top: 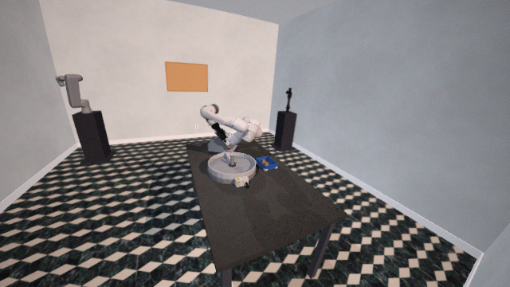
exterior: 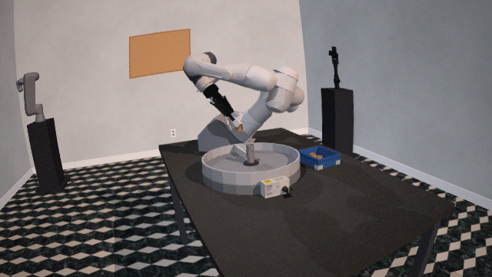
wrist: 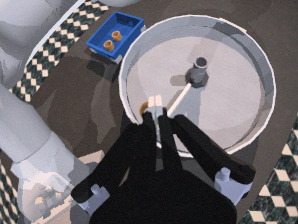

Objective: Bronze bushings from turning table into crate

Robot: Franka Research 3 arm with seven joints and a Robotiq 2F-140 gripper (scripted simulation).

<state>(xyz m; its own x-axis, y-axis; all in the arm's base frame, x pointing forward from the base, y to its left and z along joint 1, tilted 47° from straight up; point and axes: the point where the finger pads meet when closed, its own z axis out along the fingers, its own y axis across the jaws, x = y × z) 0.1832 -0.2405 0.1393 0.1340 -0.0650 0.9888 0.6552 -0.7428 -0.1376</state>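
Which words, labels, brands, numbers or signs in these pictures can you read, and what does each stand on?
None can be read.
Small box against the turning table: dark print and a yellow patch, too small and blurred to read.
Blue crate: pale patches at its corners, no lettering legible.

A big white robot arm [top: 238, 123] [exterior: 259, 78] [wrist: 25, 130] bends across the middle of the frame. Its black fingers [top: 228, 144] [exterior: 237, 124] point down and pinch a bronze bushing [top: 228, 147] [exterior: 239, 128] [wrist: 144, 109]. Below is the round gray turning table [top: 223, 171] [exterior: 231, 178] [wrist: 273, 95] on the dark tabletop [top: 271, 215] [exterior: 327, 219] [wrist: 65, 90]. Right of center, a blue crate [top: 272, 168] [exterior: 327, 163] [wrist: 102, 54] has two bronze bushings [top: 265, 163] [exterior: 316, 155] [wrist: 108, 45] inside. An orange board [top: 187, 76] [exterior: 159, 54] hangs at upper left.
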